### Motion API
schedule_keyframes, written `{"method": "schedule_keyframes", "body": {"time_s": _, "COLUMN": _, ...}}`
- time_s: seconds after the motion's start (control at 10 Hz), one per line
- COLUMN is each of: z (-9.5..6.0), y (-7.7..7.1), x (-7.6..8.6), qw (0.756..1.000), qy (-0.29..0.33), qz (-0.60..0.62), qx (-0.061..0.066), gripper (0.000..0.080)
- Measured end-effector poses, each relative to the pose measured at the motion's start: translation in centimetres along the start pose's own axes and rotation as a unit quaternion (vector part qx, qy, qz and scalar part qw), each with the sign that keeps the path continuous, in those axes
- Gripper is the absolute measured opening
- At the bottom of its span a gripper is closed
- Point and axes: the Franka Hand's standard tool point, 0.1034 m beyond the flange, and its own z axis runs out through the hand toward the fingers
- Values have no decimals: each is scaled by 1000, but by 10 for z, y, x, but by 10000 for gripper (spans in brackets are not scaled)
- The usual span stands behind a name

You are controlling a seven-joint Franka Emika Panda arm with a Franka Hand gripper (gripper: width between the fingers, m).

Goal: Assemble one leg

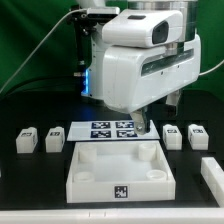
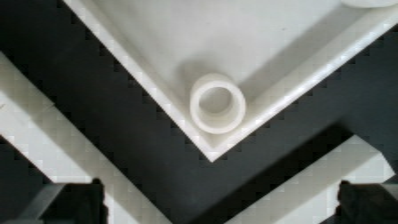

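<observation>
Four small white legs with square tags stand on the black table: two at the exterior view's left [image 1: 27, 140] [image 1: 54, 140] and two at its right [image 1: 172, 136] [image 1: 197, 136]. The large white tray-like piece [image 1: 86, 172] lies in the front middle. My gripper [image 1: 143, 122] hangs low over the tray piece's near right corner, apart from all the legs. In the wrist view my gripper [image 2: 214, 210] is open and empty, its dark fingertips [image 2: 63, 205] wide apart. Between and beyond them is a tray corner with its round socket [image 2: 217, 103]. No leg shows in the wrist view.
The marker board [image 1: 105, 129] lies flat just behind the tray piece, partly under the arm. Another white part [image 1: 214, 175] lies at the front edge on the exterior view's right. The bulky white arm body [image 1: 140, 60] hides the middle back of the table.
</observation>
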Motion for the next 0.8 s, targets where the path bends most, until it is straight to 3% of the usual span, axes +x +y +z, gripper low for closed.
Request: {"method": "schedule_keyframes", "body": {"time_s": 0.8, "z": 0, "y": 0, "x": 0, "qw": 1000, "qy": 0, "qz": -15, "qx": 0, "gripper": 650}}
